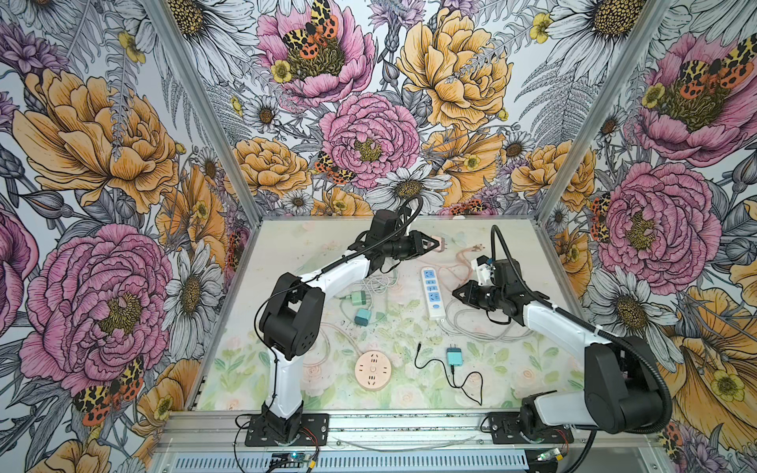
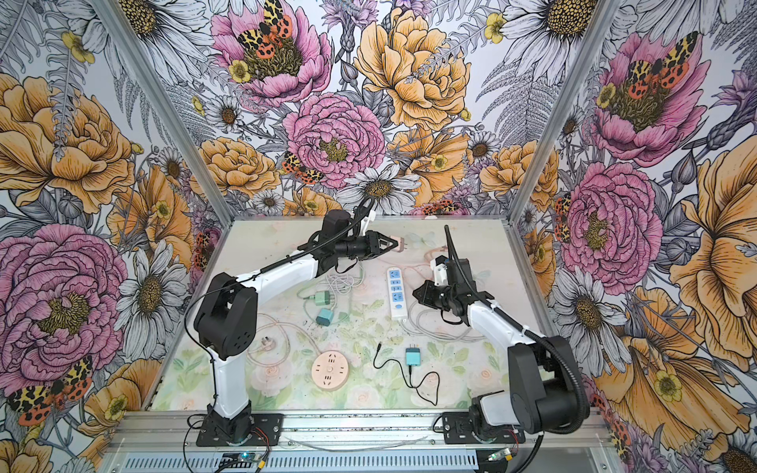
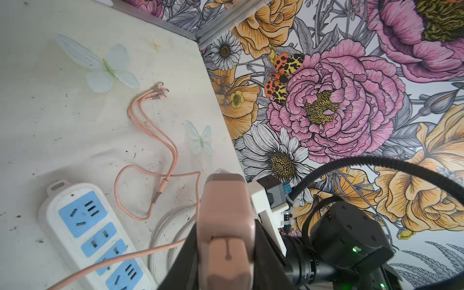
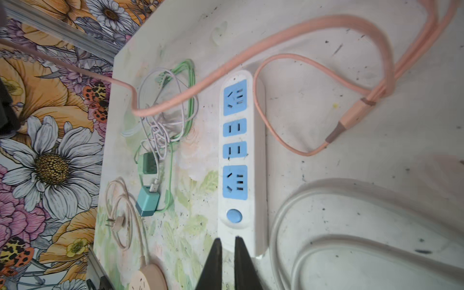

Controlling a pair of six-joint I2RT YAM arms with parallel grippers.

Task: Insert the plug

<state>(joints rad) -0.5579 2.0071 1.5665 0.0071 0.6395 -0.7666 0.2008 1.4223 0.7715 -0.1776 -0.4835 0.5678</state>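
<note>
1. At the far end of the tabletop (image 1: 512,368), clear of its surface, the pink plug (image 1: 439,244) is gripped by the left claw (image 1: 431,245). In the left wrist view its body is seen clamped between the black fingers. The prongs cannot be made out.
2. The plug is judged to be held aloft so that it can be carried across and lined up over a socket before being pressed down.
3. Between the two arms, the strip (image 1: 434,293) is laid flat with its sockets facing up. In the right wrist view all four blue faces are seen empty, so nothing has been inserted yet.
4. The right claw (image 4: 228,241) is held at the strip's switch end, with its jaws nearly closed on nothing and only a narrow gap left between them. It cannot be told whether the strip is touched. This placement is judged to be for pinning the strip, so that it is not pushed along when the plug is pressed in.
5. A pink cord (image 4: 226,67) is trailed from the plug side across the strip's far end and looped on the tabletop beside it. Some drag or snagging over the nearest socket is to be expected as the plug is moved.
6. The plug and strip are well apart, so the approach, the alignment and the push are all judged to remain.
</note>
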